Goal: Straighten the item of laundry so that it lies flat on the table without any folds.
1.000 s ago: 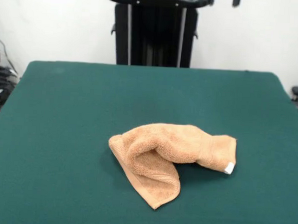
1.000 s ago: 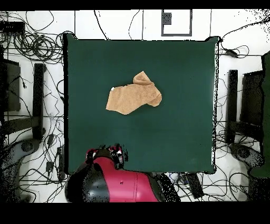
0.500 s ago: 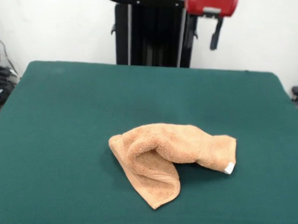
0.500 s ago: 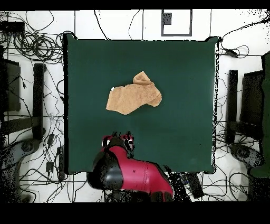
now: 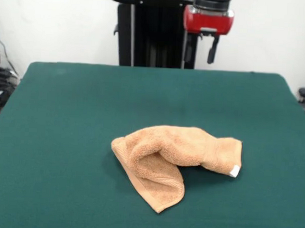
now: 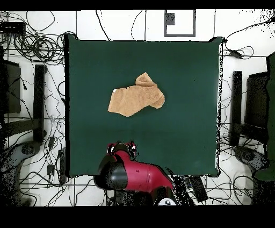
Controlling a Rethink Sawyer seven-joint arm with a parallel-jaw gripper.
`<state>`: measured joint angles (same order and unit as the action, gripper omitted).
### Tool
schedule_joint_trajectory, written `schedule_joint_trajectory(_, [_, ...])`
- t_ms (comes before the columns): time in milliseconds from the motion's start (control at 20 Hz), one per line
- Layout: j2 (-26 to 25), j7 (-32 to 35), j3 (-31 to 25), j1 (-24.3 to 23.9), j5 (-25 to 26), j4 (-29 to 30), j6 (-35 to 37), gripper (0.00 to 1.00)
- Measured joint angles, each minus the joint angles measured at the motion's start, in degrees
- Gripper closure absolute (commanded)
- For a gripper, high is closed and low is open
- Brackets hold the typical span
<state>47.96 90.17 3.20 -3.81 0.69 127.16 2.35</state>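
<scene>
Lying crumpled mid-table point(image 5: 65, 114), the towel point(image 5: 175, 158) sits well apart from the gripper point(image 5: 201, 51), which hangs empty, fingers parted. Both views show the towel's white tag point(image 5: 234, 171).

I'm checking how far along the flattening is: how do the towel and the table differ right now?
The towel is orange-tan and fluffy; the table is dark green and smooth. The towel is small and near the middle; the table is far larger. The towel is bunched, with folds rolled over itself; the table lies flat. Both are untouched by the gripper, which hangs open over the table's far edge.
</scene>
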Motion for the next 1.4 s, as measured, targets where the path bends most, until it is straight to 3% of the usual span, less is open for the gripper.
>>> schedule_joint_trajectory(700, [-1.39,0.0,0.06,1.33,-0.04,-0.02,0.79,0.0])
schedule_joint_trajectory(1150, [-3.38,0.0,0.05,0.7,-0.01,-3.24,11.02,0.0])
schedule_joint_trajectory(1400, [-6.13,0.0,-0.31,-0.7,-0.01,-6.18,13.29,0.0])
